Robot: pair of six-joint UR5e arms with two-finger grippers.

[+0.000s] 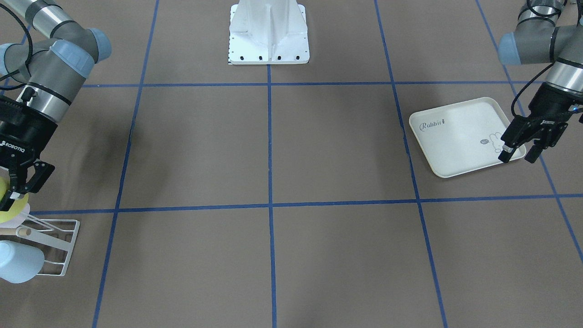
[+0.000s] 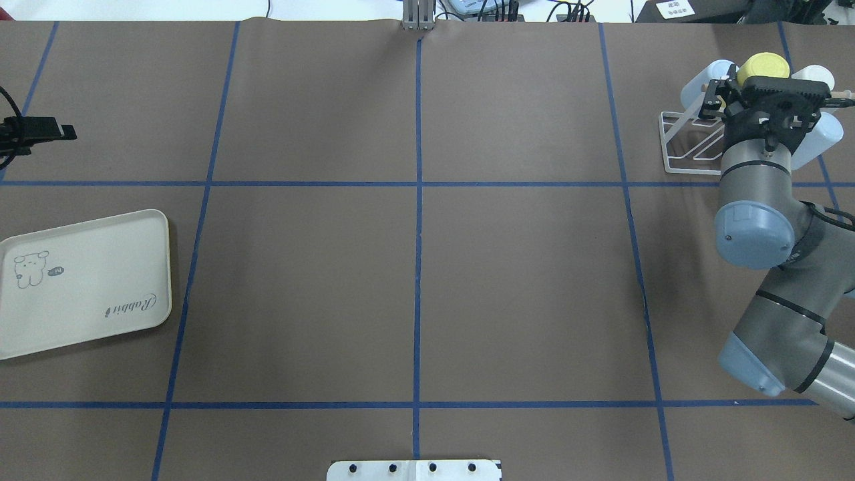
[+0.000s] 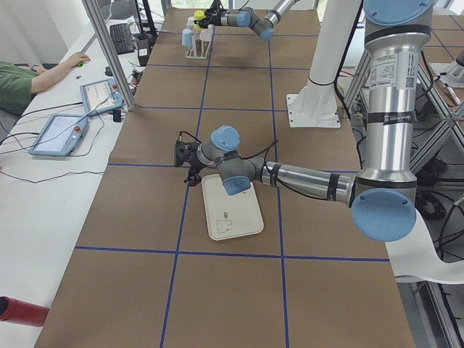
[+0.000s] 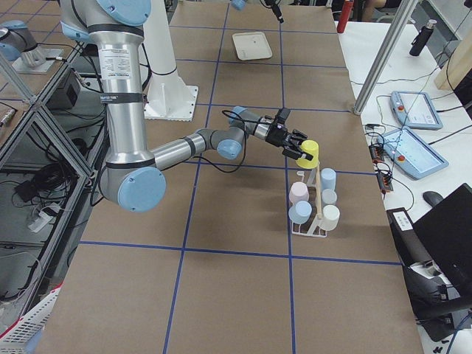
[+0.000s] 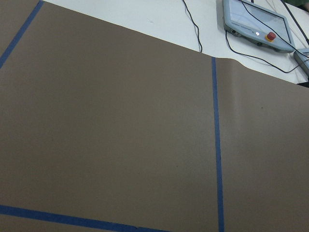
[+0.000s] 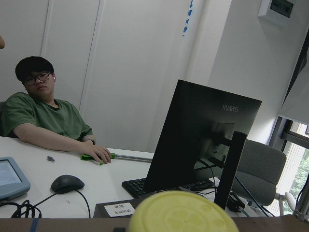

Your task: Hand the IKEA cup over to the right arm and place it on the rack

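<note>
Hand-over looks done: the right gripper (image 4: 301, 147) clamps the yellow IKEA cup (image 4: 311, 153) above the rack (image 2: 691, 152), not yet seated. Left gripper (image 1: 518, 155) gapes empty.

My right jaws hold a yellow cup (image 4: 310, 151). Below them the rack (image 2: 695, 147) is white wire with a pale wooden dowel (image 1: 16, 231), its other cups (image 4: 299, 193) pale blue, pink and white. Brown worktop (image 2: 300, 280), blue tape (image 2: 419, 267) grid. By my left jaws, a cream tray (image 1: 455, 136) with a grey rabbit print.
</note>
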